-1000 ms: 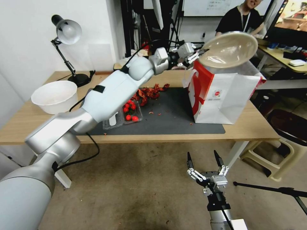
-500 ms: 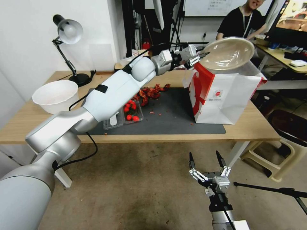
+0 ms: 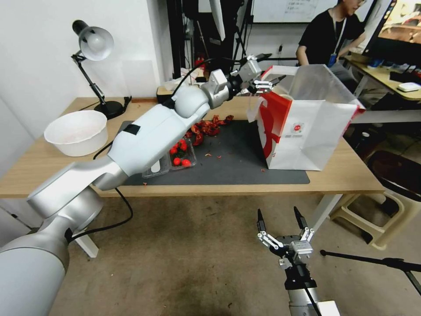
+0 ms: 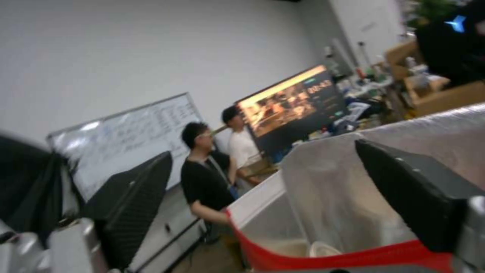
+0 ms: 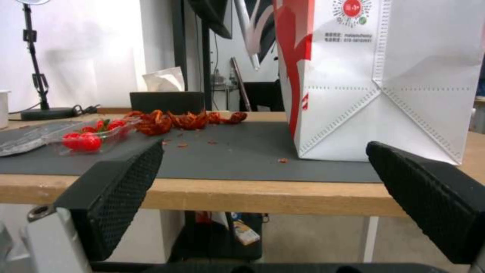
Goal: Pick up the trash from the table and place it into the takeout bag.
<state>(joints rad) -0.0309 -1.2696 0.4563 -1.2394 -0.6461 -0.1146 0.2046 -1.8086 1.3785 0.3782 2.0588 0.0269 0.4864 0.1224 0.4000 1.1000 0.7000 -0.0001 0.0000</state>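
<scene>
I hold my left gripper (image 3: 268, 81), jaws wide and empty, at the takeout bag's (image 3: 302, 131) open rim on the tabletop (image 3: 346, 175), where trash lies inside, while my right gripper (image 3: 280, 221) waits below, jaws wide.

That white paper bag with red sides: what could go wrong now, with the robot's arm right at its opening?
The left gripper, open, sits at the rim of the white paper takeout bag with red sides; pulling back, it might snag the rim and tip the bag. Red scraps on the dark grey mat could be swept off.
</scene>
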